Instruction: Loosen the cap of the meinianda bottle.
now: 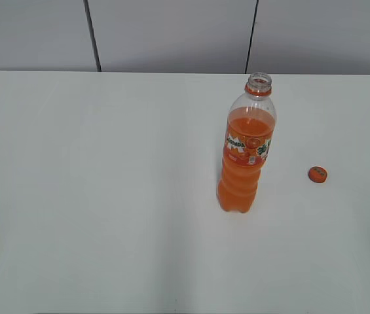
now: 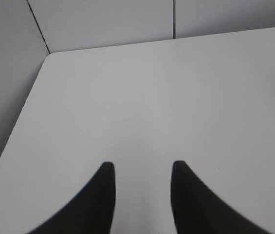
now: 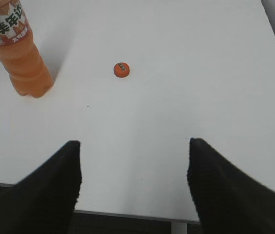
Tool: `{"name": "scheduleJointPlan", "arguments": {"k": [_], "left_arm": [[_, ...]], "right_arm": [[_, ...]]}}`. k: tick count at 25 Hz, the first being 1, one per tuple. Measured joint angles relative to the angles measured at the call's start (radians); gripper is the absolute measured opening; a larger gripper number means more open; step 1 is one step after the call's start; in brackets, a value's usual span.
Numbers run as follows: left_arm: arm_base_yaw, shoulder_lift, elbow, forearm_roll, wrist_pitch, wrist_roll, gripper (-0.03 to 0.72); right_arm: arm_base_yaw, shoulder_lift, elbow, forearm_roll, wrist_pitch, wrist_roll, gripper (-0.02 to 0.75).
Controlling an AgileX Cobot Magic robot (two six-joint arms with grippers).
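The meinianda bottle [image 1: 245, 149] stands upright right of the table's middle, its mouth bare above the orange neck ring. Its lower body shows at the top left of the right wrist view [image 3: 20, 53]. The small orange cap [image 1: 317, 174] lies flat on the table to the bottle's right, apart from it, also seen as the cap [image 3: 121, 69] ahead of my right gripper. My right gripper [image 3: 135, 148] is open and empty near the table's front edge. My left gripper [image 2: 141, 168] is partly shut over bare table, holding nothing. Neither arm shows in the exterior view.
The white table [image 1: 106, 196] meets a grey panelled wall [image 1: 171, 33] at the back. The table's rounded far-left corner [image 2: 49, 56] shows in the left wrist view; its front edge [image 3: 127, 213] runs just under my right fingers.
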Motion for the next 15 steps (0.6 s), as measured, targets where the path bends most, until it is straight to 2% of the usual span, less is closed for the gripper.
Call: {"name": "scheduleJointPlan", "arguments": {"k": [15], "left_arm": [[0.0,0.0,0.0,0.0,0.0,0.0,0.248]], "right_arm": [[0.0,0.0,0.0,0.0,0.0,0.0,0.512]]}}
